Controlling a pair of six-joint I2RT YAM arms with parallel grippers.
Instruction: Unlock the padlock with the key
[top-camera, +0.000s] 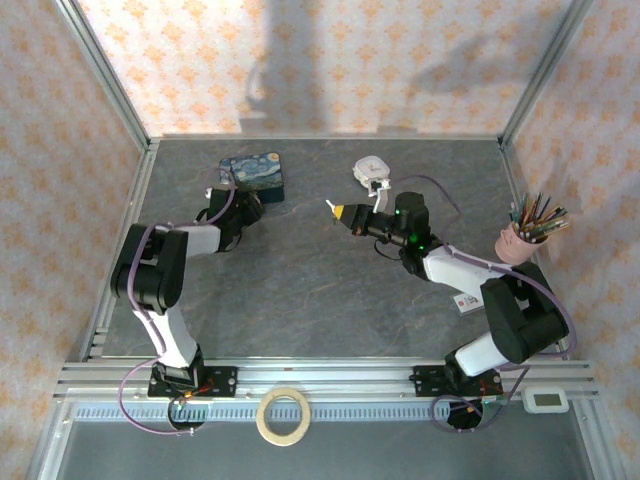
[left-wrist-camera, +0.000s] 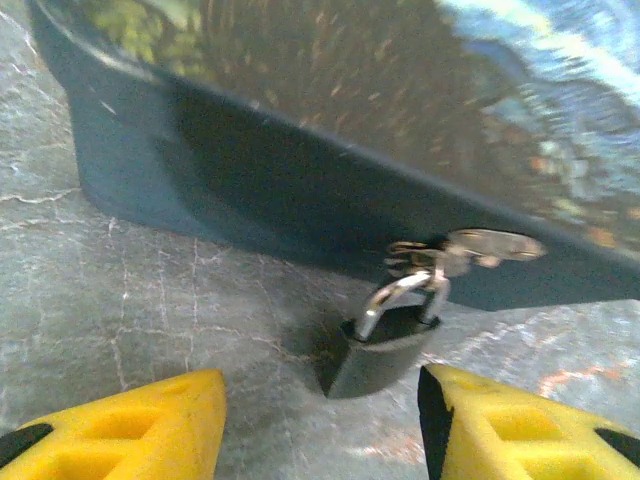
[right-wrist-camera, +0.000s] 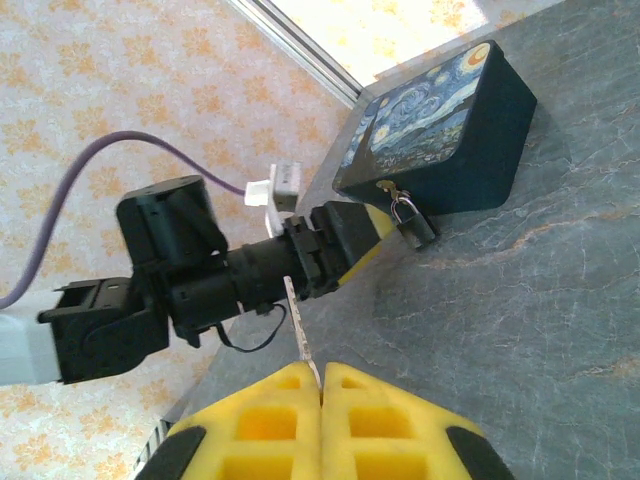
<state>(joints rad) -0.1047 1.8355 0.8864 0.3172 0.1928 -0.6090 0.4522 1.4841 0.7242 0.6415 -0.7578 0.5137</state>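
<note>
The small dark padlock (left-wrist-camera: 385, 358) hangs by its metal shackle from the hasp of the blue painted tin (left-wrist-camera: 330, 150), its body resting on the table. My left gripper (left-wrist-camera: 320, 425) is open, one yellow finger on each side of the padlock's body; neither touches it, and the right finger is the closer one. In the top view the left gripper (top-camera: 248, 208) sits at the tin's (top-camera: 253, 174) near side. My right gripper (right-wrist-camera: 321, 385) is shut on the key (right-wrist-camera: 298, 322), whose thin shaft sticks out towards the padlock (right-wrist-camera: 414, 229). That gripper (top-camera: 345, 213) hovers mid-table.
A white rounded case (top-camera: 370, 168) lies behind the right gripper. A pink cup of pencils (top-camera: 525, 238) stands at the right side. A roll of tape (top-camera: 284, 415) lies on the front rail. Metal frame posts and patterned walls enclose the grey table (top-camera: 320, 290).
</note>
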